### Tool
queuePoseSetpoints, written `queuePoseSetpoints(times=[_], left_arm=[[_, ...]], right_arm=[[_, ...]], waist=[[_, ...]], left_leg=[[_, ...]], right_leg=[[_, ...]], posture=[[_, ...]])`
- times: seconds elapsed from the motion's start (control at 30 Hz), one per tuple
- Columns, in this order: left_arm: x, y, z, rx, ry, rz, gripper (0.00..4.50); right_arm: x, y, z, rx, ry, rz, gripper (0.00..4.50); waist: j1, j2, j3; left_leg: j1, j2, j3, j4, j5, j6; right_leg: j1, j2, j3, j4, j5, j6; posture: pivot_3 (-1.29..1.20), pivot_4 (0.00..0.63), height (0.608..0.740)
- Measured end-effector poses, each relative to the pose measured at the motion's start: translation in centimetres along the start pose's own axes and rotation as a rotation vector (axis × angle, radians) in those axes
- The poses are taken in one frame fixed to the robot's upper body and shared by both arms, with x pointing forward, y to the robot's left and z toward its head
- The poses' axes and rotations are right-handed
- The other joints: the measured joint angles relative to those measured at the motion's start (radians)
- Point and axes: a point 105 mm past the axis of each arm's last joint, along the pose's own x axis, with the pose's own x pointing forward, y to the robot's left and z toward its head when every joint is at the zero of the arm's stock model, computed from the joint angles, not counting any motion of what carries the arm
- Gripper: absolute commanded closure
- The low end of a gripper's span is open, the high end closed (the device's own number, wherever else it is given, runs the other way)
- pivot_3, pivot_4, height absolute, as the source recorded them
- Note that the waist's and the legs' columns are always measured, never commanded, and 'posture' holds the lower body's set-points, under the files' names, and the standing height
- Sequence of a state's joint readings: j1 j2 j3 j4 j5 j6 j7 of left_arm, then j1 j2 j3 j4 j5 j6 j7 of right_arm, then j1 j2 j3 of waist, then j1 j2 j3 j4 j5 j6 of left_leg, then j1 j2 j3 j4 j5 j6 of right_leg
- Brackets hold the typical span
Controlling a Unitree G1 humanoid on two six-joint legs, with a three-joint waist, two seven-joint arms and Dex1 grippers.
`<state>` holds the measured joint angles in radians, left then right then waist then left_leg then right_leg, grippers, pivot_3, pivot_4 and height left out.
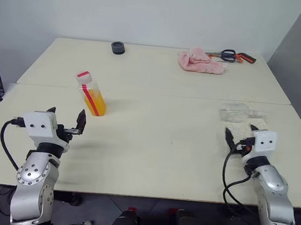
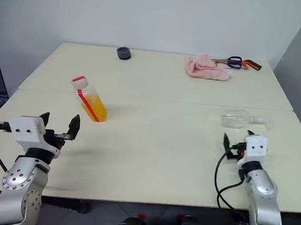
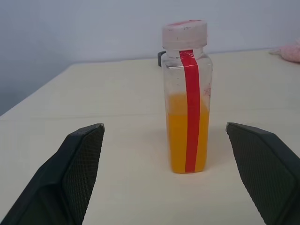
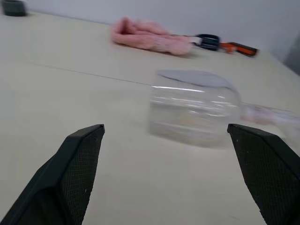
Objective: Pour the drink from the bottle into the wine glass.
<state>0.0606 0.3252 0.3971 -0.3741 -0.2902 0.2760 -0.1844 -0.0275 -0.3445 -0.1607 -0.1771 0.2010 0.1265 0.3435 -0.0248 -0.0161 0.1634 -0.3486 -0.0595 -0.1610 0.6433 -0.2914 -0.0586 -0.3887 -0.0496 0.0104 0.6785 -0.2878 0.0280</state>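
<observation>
- The clear plastic bottle point(image 3: 186, 98) stands upright on the matte cream table point(image 1: 153, 139), ahead of the left gripper point(image 1: 65, 120); it is square-shouldered and capped.
- The left wrist view shows the orange drink point(image 3: 178, 136) filling its lower half, beside a red stripe.
- The wine glass point(image 4: 194, 110) lies on its side ahead of the right gripper point(image 1: 239, 132).
- Both grippers gape wide, holding nothing; their black fingers point(image 3: 79, 159) are mesh-textured.
- A crumpled pink cloth point(image 1: 200, 61) lies at the far edge.
</observation>
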Motion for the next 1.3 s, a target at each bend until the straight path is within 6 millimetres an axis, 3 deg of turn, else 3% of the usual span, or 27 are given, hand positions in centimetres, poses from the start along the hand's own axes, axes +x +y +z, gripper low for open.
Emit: queuePoseSetpoints(times=[0.2,0.3,0.43,0.8,1.3], left_arm=[[0.6,0.2,-0.5,-0.01,0.031,0.01,0.04],[0.8,0.2,-0.7,-0.015,0.049,0.009,0.04],[1.5,-0.1,-0.8,-0.033,0.061,-0.01,0.04],[4.8,-2.3,-0.8,-0.049,0.071,-0.114,0.04],[9.4,-3.1,0.7,-0.054,0.07,-0.171,0.04]], right_arm=[[0.6,6.5,3.7,0.055,-0.045,0.454,0.0],[0.6,7.8,5.2,0.076,-0.049,0.571,0.0],[-0.4,9.4,5.3,0.079,0.019,0.754,0.0],[0.1,10.0,5.7,0.04,0.016,0.855,0.0],[1.0,10.1,6.4,0.061,-0.027,0.828,0.0]], waist=[[0.0,0.0,0.001],[0.002,-0.001,0.001],[0.005,-0.001,0.001],[0.016,-0.002,0.002],[0.017,-0.003,0.003]], left_leg=[[0.0,0.0,-0.001,0.0,-0.001,0.002],[-0.001,0.0,-0.001,0.0,-0.001,0.002],[-0.002,0.0,-0.001,0.0,-0.002,0.003],[-0.003,0.0,-0.001,0.0,-0.002,0.001],[-0.008,0.0,-0.002,0.001,-0.002,-0.001]], right_leg=[[0.0,0.001,-0.001,-0.001,0.0,0.001],[0.0,0.0,-0.001,-0.002,0.0,0.0],[0.0,0.0,-0.001,-0.005,0.002,-0.001],[-0.001,0.0,0.0,-0.007,0.004,-0.001],[-0.005,0.0,0.0,-0.008,0.005,0.0]], posture=[[0.0,0.15,0.74],[0.0,0.15,0.74],[0.0,0.15,0.74],[0.0,0.15,0.74],[0.0,0.15,0.74]])
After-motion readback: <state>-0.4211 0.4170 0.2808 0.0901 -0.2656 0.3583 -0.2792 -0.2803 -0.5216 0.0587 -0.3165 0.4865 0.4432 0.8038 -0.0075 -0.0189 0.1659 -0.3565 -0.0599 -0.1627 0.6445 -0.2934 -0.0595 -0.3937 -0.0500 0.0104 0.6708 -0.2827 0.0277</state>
